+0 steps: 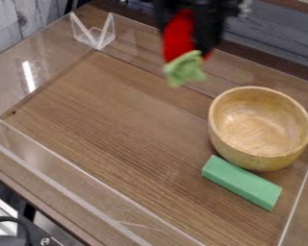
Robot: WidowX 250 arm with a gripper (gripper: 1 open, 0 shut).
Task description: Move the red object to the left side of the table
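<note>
The red object, a small bright red toy with a light green leafy tip hanging below it, is held in the air above the back middle of the table. My gripper is shut on it, its dark fingers on either side of the red body. The toy hangs clear of the wood and to the left of the wooden bowl. The upper part of the arm is cut off by the top edge of the camera view.
A wooden bowl stands at the right. A flat green rectangular block lies in front of it. Low clear acrylic walls edge the tabletop, with a clear bracket at the back left corner.
</note>
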